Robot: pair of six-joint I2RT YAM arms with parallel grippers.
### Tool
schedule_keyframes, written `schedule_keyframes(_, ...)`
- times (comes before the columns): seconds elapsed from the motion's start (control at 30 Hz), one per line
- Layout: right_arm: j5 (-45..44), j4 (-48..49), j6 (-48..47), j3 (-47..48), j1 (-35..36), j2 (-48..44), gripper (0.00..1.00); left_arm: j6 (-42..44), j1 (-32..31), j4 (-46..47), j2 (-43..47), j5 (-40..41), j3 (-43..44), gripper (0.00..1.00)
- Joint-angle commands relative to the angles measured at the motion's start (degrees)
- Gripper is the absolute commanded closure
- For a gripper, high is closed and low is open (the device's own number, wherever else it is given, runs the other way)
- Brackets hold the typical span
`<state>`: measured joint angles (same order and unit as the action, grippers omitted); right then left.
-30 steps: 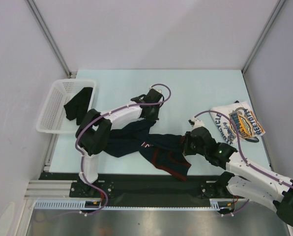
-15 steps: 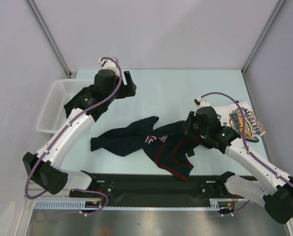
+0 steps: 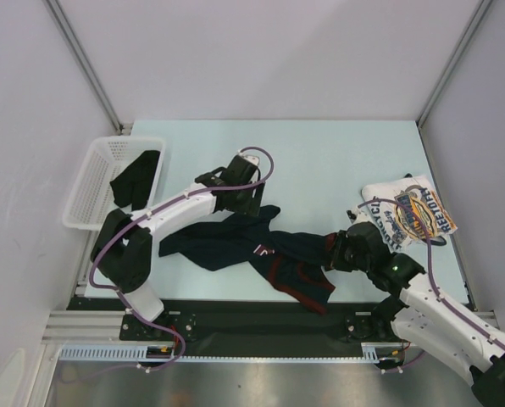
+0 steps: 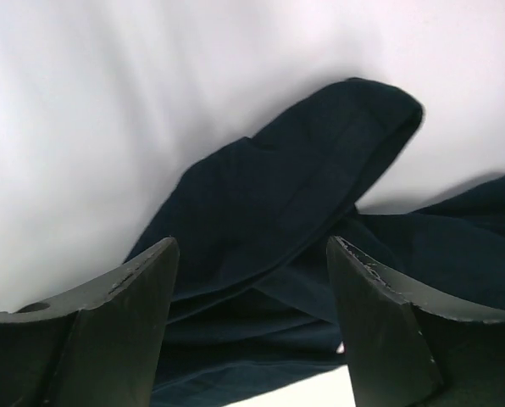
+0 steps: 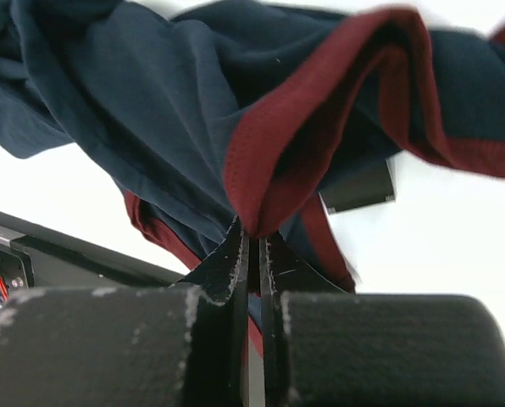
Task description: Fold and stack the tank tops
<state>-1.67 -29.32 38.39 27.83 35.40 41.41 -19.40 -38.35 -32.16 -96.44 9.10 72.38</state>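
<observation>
The navy tank top [image 3: 235, 242] lies crumpled mid-table, its dark-red trim [image 3: 296, 280] toward the near edge. My left gripper [image 3: 257, 203] hovers open over the top's far tip; in the left wrist view the navy cloth [image 4: 295, 186] lies beyond and below the spread left gripper [image 4: 252, 246], with nothing pinched. My right gripper [image 3: 331, 248] is shut on the navy top's right edge, and the right wrist view shows the right gripper [image 5: 252, 233] clamping a fold of dark-red trim [image 5: 320, 110]. The white tank top [image 3: 409, 212] with its yellow-blue print lies bunched at the right.
A white basket [image 3: 91, 191] stands at the table's left edge with a dark cloth [image 3: 138, 178] draped in it. A black rail [image 3: 252, 318] runs along the near edge. Grey walls close in the back and both sides.
My left gripper has opened, swung up toward the back left, then come back down over the navy top's far tip. The right gripper stayed shut on the trim and shifted slightly right.
</observation>
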Motion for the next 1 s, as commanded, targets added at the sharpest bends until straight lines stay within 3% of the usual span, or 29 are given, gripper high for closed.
schedule_keyframes(0.0,-1.49,-0.30,2.39,-0.68,-0.33,-1.51,0.99,2.78,0.29,-0.79,1.34,3.11,-0.13,0.24)
schedule_keyframes(0.27,-0.79,1.28,1.34,-0.68,-0.50,1.74,0.99,4.28,0.29,-2.20,1.70,3.47,-2.41,0.32)
schedule_keyframes(0.47,-0.18,1.99,0.63,-0.50,-1.29,2.80,0.99,6.91,-0.32,-2.90,3.98,0.22,-3.30,0.21)
schedule_keyframes(0.6,0.35,1.81,0.19,-0.06,-1.65,3.06,0.98,8.06,-2.51,-6.32,2.85,3.88,-1.64,0.22)
schedule_keyframes(0.77,0.53,1.28,-0.42,0.47,-2.09,3.15,0.98,7.62,-3.66,-11.34,-0.76,8.39,0.83,0.32)
schedule_keyframes(0.97,0.97,1.55,-0.60,0.38,-2.70,3.50,0.97,9.29,-4.72,-10.74,-2.78,6.11,1.27,0.26)
